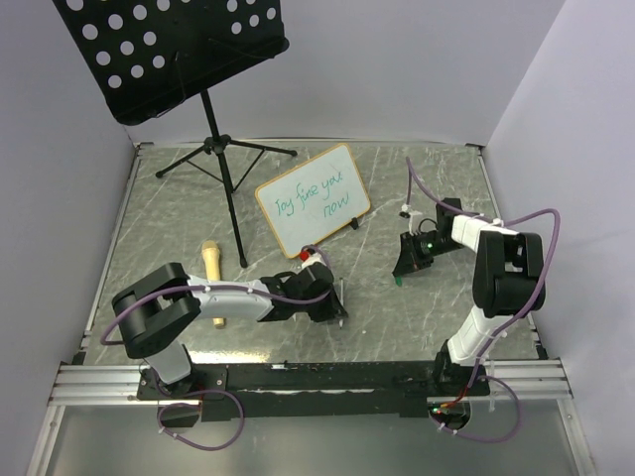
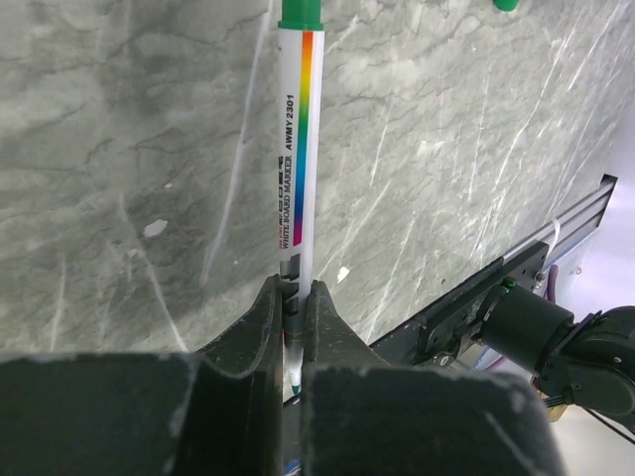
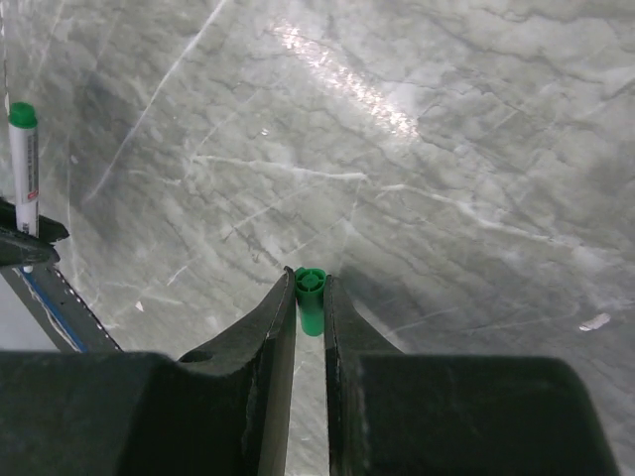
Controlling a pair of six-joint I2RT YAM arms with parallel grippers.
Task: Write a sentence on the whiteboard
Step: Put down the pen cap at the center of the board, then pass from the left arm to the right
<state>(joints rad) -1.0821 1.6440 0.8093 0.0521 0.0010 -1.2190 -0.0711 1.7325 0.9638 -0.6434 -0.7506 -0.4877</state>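
Mid-table, whiteboard (image 1: 313, 198) is being seen tilted, green sentence written on it: task judged approx. done; marker (image 2: 298, 149) is being clamped by L gripper (image 2: 295, 307), green cap (image 3: 311, 305) by R gripper (image 3: 311, 288). Recapping prob. left.

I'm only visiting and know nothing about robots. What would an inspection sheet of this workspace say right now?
Surface: grey marbled tabletop, pale streaks, no spills seen.
Job's things: whiteboard with green handwriting; whiteboard marker; green cap, off the marker.
Clutter: black music stand; wooden object, too small to identify.
Grippers: left claw shut on the marker; right claw shut on the cap.
Cables: purple cables looped along both arms.
Surroundings: white walls; metal rail at the near edge.
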